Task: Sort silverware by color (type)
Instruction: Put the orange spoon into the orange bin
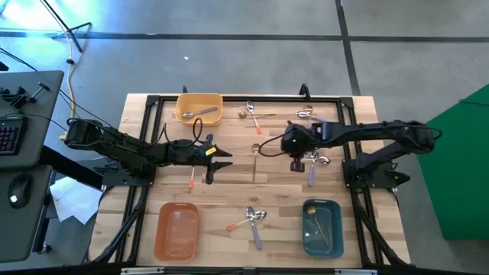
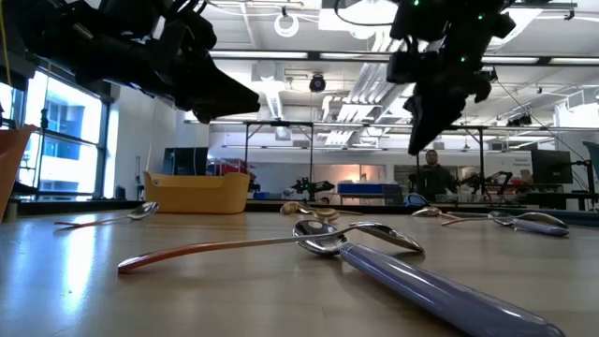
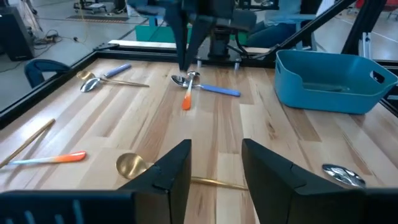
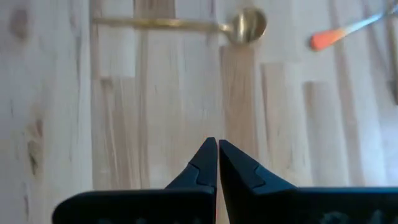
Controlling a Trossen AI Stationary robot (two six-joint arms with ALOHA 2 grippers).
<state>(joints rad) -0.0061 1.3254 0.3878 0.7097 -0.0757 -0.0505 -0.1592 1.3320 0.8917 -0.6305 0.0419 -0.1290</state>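
High view straight down; low view table-level; wrist views close, sharing gold spoon (image 3: 134,167).

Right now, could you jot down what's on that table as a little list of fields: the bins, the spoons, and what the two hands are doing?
yellow bin: holds one spoon
orange bin: looks bare
blue bin: one gold spoon inside
loose spoons: scattered over the table, orange-handled, lavender-handled and gold
gold spoon at centre: lying between the arms
left hand: open, holding nothing, above the table
right hand: shut, nothing seen in it
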